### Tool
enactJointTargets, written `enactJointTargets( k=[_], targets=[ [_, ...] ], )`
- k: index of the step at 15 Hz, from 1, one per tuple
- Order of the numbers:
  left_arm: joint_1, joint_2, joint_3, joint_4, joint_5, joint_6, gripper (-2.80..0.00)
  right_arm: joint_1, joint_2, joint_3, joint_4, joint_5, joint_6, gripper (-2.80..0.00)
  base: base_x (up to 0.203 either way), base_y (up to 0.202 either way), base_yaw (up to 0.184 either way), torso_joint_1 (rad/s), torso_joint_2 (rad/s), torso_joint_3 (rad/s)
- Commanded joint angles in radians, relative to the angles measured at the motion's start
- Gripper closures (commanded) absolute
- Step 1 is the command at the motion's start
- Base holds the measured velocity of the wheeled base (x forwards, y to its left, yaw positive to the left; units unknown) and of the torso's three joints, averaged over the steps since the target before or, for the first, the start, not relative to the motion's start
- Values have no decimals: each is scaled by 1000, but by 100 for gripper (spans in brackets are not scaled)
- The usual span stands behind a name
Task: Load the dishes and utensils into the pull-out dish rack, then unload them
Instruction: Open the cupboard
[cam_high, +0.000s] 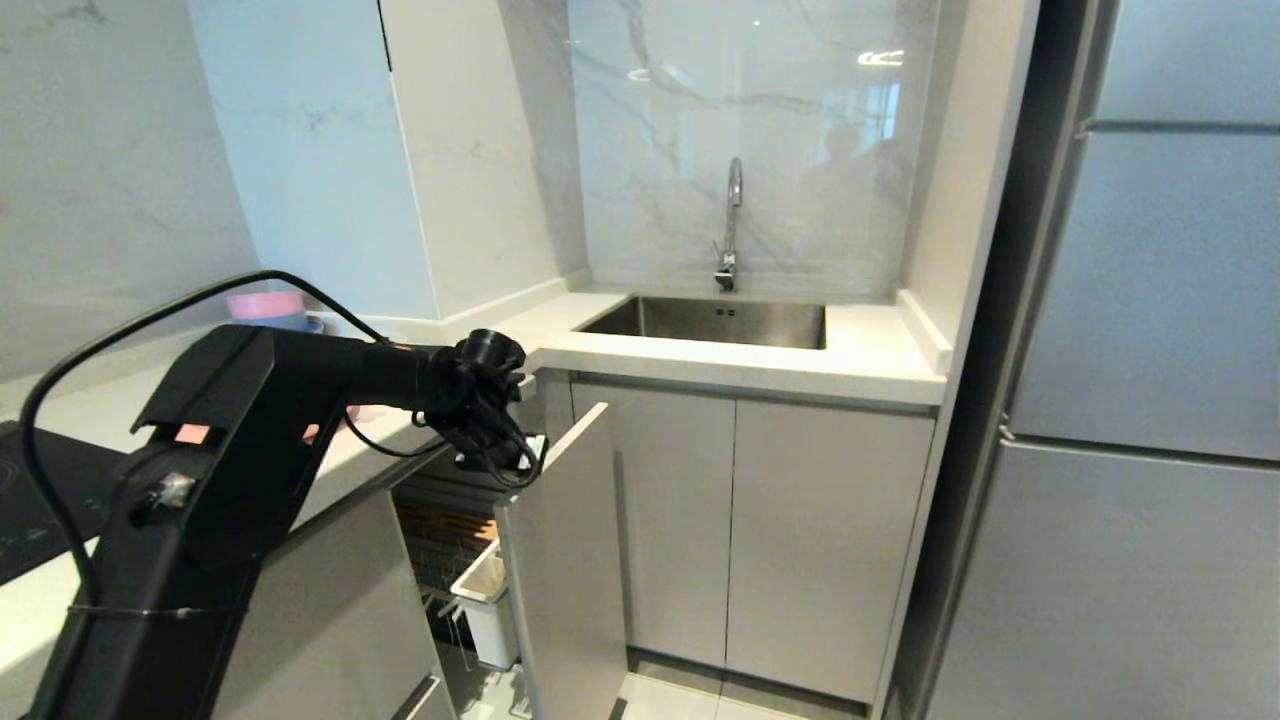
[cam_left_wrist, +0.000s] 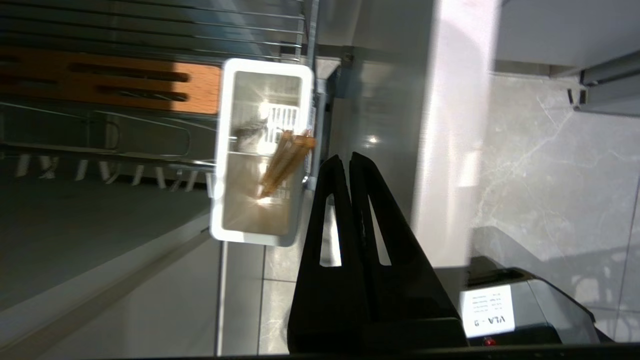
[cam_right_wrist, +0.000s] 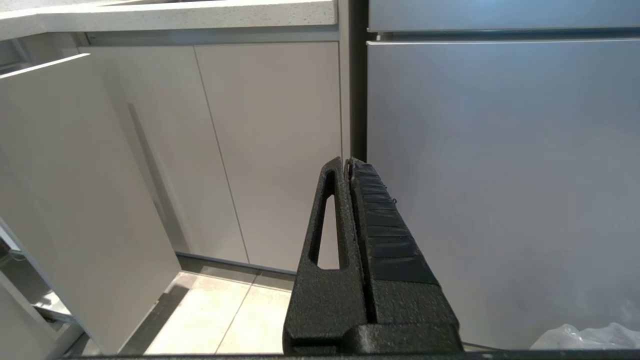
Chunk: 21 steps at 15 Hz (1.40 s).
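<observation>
The pull-out dish rack (cam_high: 445, 560) stands pulled out below the counter, with its grey front (cam_high: 565, 570) at an angle. My left gripper (cam_left_wrist: 346, 157) hangs shut and empty just above the rack, beside the white caddy (cam_left_wrist: 218, 150). A pair of light wooden chopsticks (cam_left_wrist: 285, 162) leans inside the caddy. The slotted wooden strip (cam_left_wrist: 110, 85) and chrome wires (cam_left_wrist: 150, 30) lie beyond it. In the head view the left gripper (cam_high: 505, 455) sits over the top of the rack's front. A sliver of pink (cam_high: 312, 432) shows on the counter behind my arm. The spoon and the dishes I cannot make out.
Stacked pink and blue bowls (cam_high: 265, 305) sit at the back of the counter on the left. A steel sink (cam_high: 710, 320) with a tap (cam_high: 732, 225) is ahead. A grey fridge (cam_high: 1150, 400) fills the right side. My right gripper (cam_right_wrist: 348, 161) is parked low, shut, facing the cabinet doors.
</observation>
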Motion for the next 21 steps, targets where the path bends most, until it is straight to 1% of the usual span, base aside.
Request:
enactJointTargets(
  k=[1,7,14,21],
  targets=[
    [-8,2,2,4,0,-1,0,0,0,2,0,0,1,0,0,0,0,0,0,0],
    [-46,0,8,5,-3,-9,0,0,0,2,0,0,1,0,0,0,0,0,0,0],
    [-123,-1,12,5,-5,-71,0,0,0,2,0,0,1,0,0,0,0,0,0,0],
    [-198,-1,12,4,-5,-96,0,0,0,2,0,0,1,0,0,0,0,0,0,0]
  ],
)
